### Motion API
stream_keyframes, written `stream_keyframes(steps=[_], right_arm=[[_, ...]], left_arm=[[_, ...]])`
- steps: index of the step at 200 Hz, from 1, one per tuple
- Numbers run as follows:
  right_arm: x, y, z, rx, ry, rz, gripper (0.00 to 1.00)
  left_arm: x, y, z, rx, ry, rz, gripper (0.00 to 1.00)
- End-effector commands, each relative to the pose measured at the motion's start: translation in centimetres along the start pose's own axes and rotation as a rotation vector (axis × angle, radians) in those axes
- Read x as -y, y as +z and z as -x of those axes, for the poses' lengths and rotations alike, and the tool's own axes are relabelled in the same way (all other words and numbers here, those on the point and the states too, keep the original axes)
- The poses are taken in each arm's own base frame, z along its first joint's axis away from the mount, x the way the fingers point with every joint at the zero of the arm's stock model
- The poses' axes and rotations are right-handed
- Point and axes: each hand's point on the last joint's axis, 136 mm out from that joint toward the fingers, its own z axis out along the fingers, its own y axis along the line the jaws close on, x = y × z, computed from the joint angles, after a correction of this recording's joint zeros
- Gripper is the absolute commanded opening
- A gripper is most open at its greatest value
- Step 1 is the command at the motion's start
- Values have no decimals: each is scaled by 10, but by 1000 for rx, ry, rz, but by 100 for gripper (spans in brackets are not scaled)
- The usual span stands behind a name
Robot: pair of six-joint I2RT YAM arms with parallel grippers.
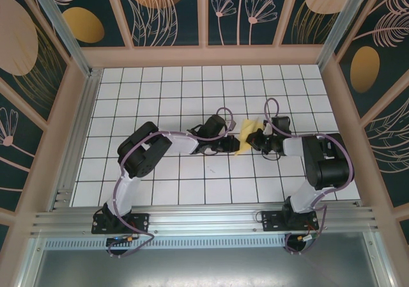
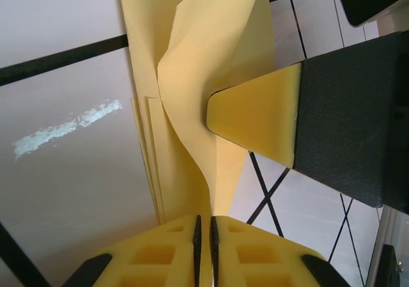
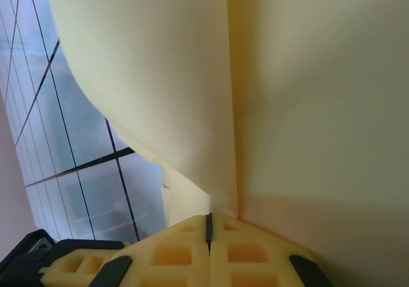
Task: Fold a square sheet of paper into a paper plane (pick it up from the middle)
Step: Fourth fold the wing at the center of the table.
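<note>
Left claw (image 2: 204,228) still closing, yellow paper (image 2: 192,76) between pads. Right claw (image 3: 208,226) clamped on same paper. Paper, partly folded, between both claws over middle of gridded surface (image 1: 160,95).

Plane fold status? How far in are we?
Done: the yellow paper sheet is up between the arms and part-folded. Stacked layer edges and a curved flap show in the left wrist view.
In hand: the right claw is shut on it and the left claw is still closing, from opposite sides.
Left: there is no narrow pointed dart shape yet, so the later folds look outstanding.
</note>
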Motion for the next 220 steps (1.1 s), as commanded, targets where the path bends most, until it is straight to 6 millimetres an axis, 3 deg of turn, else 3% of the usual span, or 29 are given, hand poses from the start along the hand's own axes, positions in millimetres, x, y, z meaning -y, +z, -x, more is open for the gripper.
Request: stream_keyframes(steps=[1,38,57,103,165,220], right_arm=[[1,-2,2,-8,42,2,4],[-1,-6,10,23,77,7,5],[-3,-10,15,45,96,37,5],[-39,-27,24,70,4,181,12],[-22,-8,-3,-53,-8,134,13],[-8,11,0,-92,27,70,11]], left_arm=[[-18,6,-14,-47,0,70,11],[-33,3,-16,-37,-12,150,0],[-37,2,-17,-27,-30,165,0],[-49,-1,-17,-7,-63,221,0],[-59,3,-23,-14,-165,248,0],[-66,0,-22,4,-224,290,0]])
